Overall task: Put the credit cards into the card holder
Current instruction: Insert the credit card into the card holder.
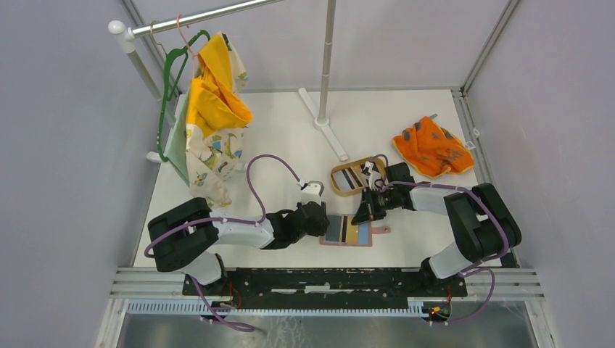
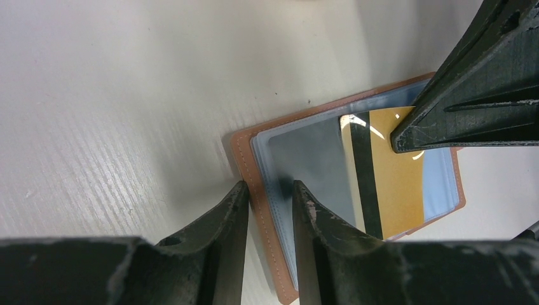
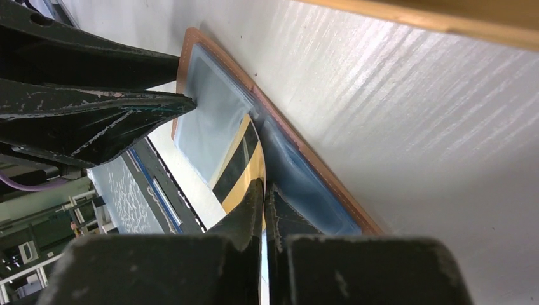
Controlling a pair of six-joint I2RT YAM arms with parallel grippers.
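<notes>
The card holder (image 1: 335,233) lies open on the table, reddish-brown outside with blue-grey pockets (image 2: 305,162). A yellowish credit card (image 2: 397,184) with a black stripe lies slanted over it, its left end under a translucent pocket. My right gripper (image 1: 360,215) is shut on that card's right end (image 3: 245,171). My left gripper (image 2: 268,190) stands part open astride the holder's left edge (image 2: 245,162). One of its fingers is on the table and the other rests on the pocket. More dark credit cards (image 1: 350,179) lie in the tray behind.
An oval light-wood tray (image 1: 338,172) sits just behind the right gripper. Orange patterned cloth (image 1: 433,147) lies at the back right. A clothes rack with hanging garments (image 1: 210,109) stands at the back left, and its pole and foot (image 1: 324,119) at mid back.
</notes>
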